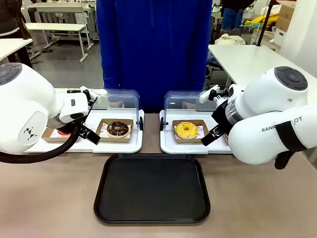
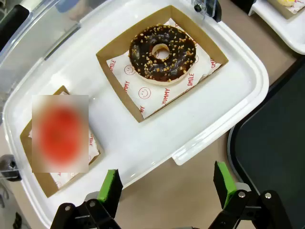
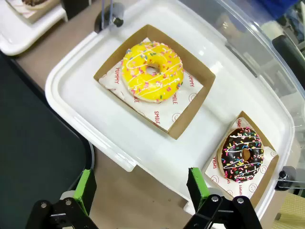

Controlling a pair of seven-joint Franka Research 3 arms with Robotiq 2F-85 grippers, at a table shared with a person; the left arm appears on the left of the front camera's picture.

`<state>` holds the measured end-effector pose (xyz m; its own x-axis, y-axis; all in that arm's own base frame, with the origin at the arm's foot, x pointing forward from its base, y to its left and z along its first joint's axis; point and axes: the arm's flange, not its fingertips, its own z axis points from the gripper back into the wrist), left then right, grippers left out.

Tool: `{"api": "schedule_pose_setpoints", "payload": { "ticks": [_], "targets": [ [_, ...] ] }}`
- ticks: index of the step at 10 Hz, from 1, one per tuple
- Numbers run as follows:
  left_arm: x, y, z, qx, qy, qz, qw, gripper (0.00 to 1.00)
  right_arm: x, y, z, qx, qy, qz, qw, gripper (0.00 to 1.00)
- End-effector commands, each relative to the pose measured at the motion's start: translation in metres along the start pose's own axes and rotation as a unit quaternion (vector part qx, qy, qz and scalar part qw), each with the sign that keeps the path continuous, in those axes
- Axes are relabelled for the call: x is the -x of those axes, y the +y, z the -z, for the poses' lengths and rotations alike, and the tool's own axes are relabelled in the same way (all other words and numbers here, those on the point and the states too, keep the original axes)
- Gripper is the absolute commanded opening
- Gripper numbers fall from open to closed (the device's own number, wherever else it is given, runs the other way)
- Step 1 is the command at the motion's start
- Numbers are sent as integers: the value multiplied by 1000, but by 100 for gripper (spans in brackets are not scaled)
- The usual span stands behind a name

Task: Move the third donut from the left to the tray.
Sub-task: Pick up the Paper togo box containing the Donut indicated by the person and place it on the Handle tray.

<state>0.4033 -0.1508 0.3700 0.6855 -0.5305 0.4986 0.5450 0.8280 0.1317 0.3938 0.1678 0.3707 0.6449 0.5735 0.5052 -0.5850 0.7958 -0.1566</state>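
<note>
on the right-hand white plastic tray (image 3: 71, 95), in front of its raised clear domed lid (image 1: 185, 99), the ring donut with bright yellow icing and speckled sprinkles (image 3: 152, 71) is sitting in its small square brown cardboard holder (image 3: 190, 112). it is third in the row counting from the left, and it is not yet on the large flat black plastic tray (image 1: 152, 218), which is lying bare at the near side of the table, just in front of the white ones.

both lids are standing open, i would guess so the arms can reach in from the front. the right gripper (image 3: 140, 186) is hovering just short of the white tray's near rim, with its green-padded jaws spread wide and grasping nothing. it is pointing roughly at the yellow donut's holder, which looks to me like readying for a grip on the cardboard wall rather than the soft icing.

the left gripper (image 2: 167, 181) is hanging released and empty before the left-hand white tray (image 2: 228, 90), near the chocolate-iced donut with chopped nuts (image 2: 162, 51), seemingly out of the way. a chocolate donut with coloured sprinkles (image 3: 244, 153) is sitting beside the yellow one. a person in a blue top (image 1: 153, 44) is standing at the far side.
</note>
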Motion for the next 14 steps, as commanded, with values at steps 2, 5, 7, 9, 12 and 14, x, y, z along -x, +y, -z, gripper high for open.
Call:
{"api": "schedule_pose_setpoints", "payload": {
  "ticks": [2, 5, 7, 9, 12, 14],
  "targets": [
    [0, 0, 0, 0, 0, 0, 1000, 100, 0, 0, 0, 0, 0, 0, 1000, 100],
    [0, 0, 0, 0, 0, 0, 1000, 100, 0, 0, 0, 0, 0, 0, 1000, 100],
    [0, 0, 0, 0, 0, 0, 1000, 100, 0, 0, 0, 0, 0, 0, 1000, 100],
    [0, 0, 0, 0, 0, 0, 1000, 100, 0, 0, 0, 0, 0, 0, 1000, 100],
    [-7, 40, -54, 61, -36, -7, 997, 100, -23, -38, -44, -20, -24, 24, 999, 100],
    [-9, 91, -102, 121, -48, 10, 992, 100, -23, -88, -94, -68, -60, 36, 995, 100]
  ]
}}
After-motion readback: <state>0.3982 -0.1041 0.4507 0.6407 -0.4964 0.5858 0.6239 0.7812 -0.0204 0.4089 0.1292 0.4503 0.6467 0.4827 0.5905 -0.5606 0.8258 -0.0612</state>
